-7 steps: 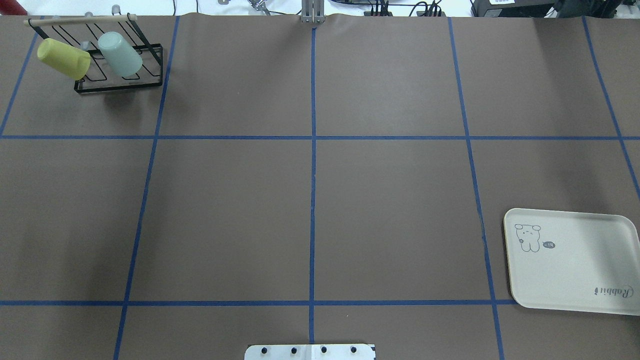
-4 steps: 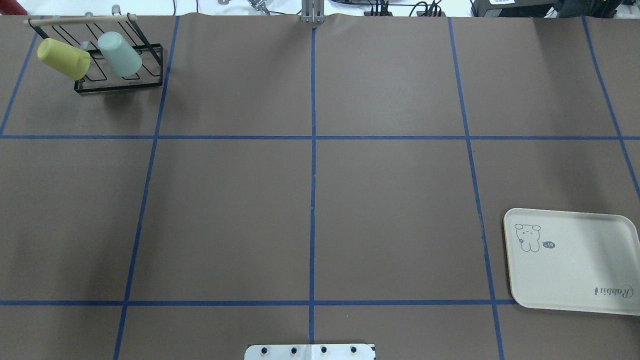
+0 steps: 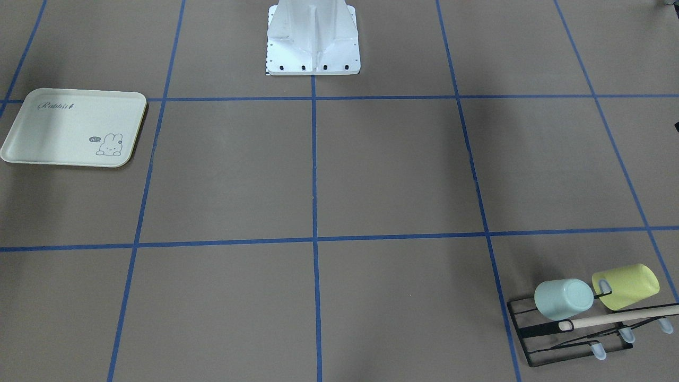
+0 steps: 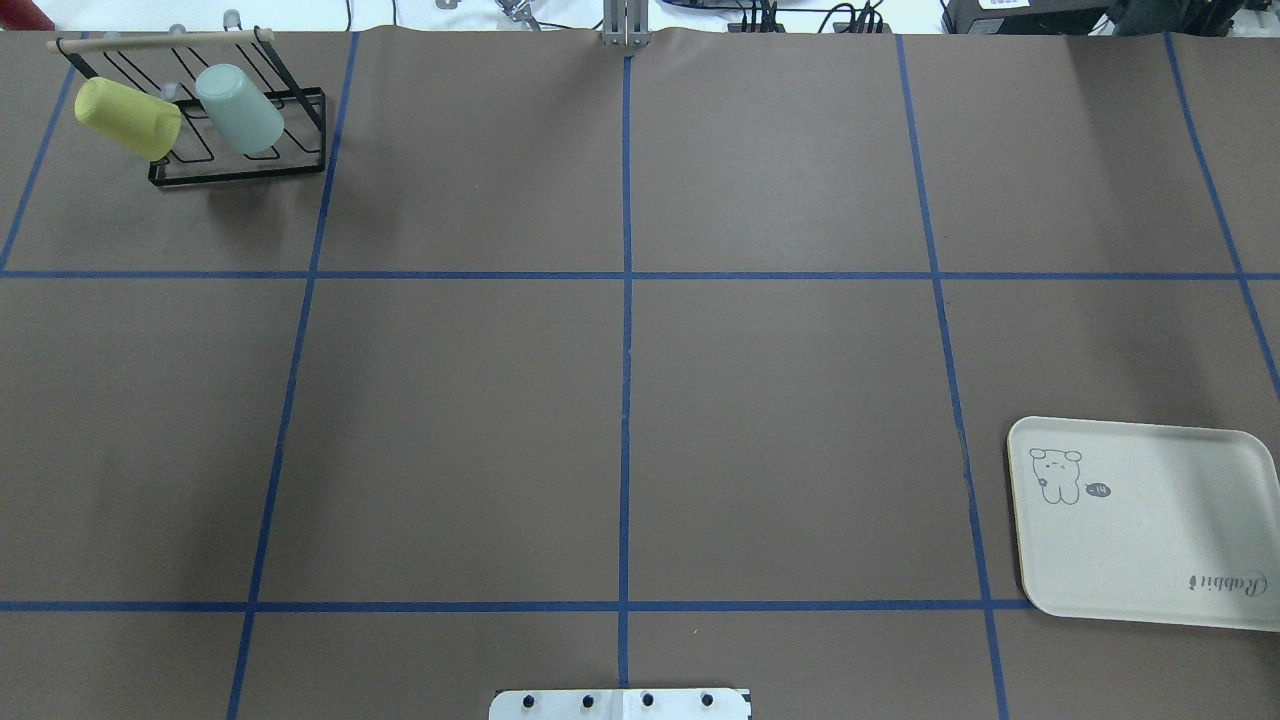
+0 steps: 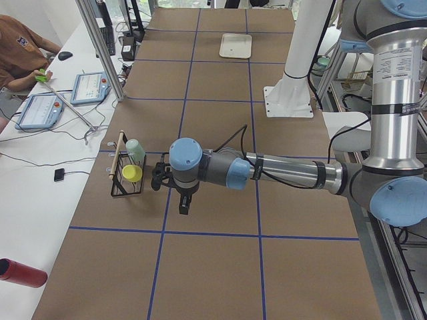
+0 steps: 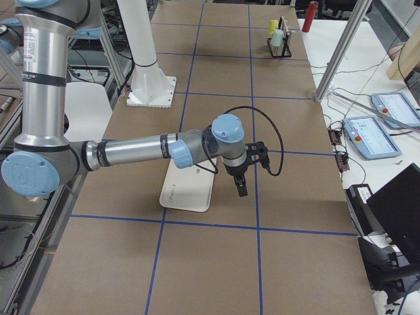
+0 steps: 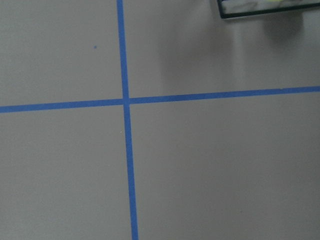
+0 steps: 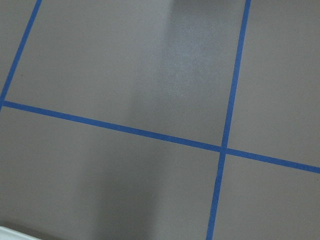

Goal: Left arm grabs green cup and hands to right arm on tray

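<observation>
My left gripper hangs pointing down over the table, near the black wire rack. From the side view alone I cannot tell whether it is released or clenched. The same goes for my right gripper, poised near the tray. The green cup sits tilted on the rack at about 10 o'clock overhead, with the yellow-green cup at its 9 o'clock. The tray lies at 4 o'clock, well apart.

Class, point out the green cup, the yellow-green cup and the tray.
green cup [image 4: 240,110], overhead view, side wall.
yellow-green cup [image 4: 128,118], overhead view, side wall.
tray [image 4: 1150,530], overhead view, bare middle.
</observation>
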Tool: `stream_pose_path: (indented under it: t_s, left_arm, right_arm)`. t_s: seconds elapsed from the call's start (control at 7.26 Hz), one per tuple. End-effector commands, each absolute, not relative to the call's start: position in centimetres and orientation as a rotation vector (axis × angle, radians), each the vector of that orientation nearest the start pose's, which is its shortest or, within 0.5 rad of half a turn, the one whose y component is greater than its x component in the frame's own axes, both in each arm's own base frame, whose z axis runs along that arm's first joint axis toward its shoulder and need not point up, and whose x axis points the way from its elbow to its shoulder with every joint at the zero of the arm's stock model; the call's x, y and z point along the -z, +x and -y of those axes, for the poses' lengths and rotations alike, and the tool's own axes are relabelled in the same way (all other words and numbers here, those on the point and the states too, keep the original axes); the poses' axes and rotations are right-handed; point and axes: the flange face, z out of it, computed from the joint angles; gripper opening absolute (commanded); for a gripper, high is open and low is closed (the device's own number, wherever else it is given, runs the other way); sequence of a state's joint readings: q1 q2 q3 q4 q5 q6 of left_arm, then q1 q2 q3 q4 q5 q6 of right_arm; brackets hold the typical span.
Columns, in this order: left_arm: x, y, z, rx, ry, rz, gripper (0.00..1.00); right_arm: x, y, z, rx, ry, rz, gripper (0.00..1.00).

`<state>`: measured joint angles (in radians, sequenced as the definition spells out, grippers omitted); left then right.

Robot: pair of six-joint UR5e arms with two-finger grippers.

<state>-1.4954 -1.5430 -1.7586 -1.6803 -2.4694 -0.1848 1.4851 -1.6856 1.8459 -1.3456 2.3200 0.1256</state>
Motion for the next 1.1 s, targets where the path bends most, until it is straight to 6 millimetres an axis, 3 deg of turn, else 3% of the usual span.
stream_pose_path:
  t_s: [0.0, 0.14, 0.41, 0.55, 0.96]
  left_arm:
    - [-51.1, 1.8, 52.6, -0.053, 0.156, -0.931, 0.99]
    - [-49.0, 4.0, 54.6, -0.086, 0.167, -0.933, 0.99]
    - [-47.4, 7.6, 57.3, -0.135, 0.208, -0.824, 0.99]
    - [-46.0, 9.1, 59.7, -0.131, 0.206, -0.831, 0.99]
    - [-45.6, 11.4, 64.8, -0.13, 0.178, -0.82, 0.99]
  right_arm:
    - [-55.6, 1.0, 47.2, 0.143, 0.288, 0.778, 1.0]
    - [-56.0, -0.1, 47.4, 0.176, 0.313, 0.781, 1.0]
    - [-56.5, -0.9, 47.4, 0.203, 0.343, 0.795, 1.0]
    - [-56.5, -0.9, 47.4, 0.202, 0.338, 0.799, 1.0]
    - [-56.3, -1.0, 47.6, 0.205, 0.346, 0.794, 1.0]
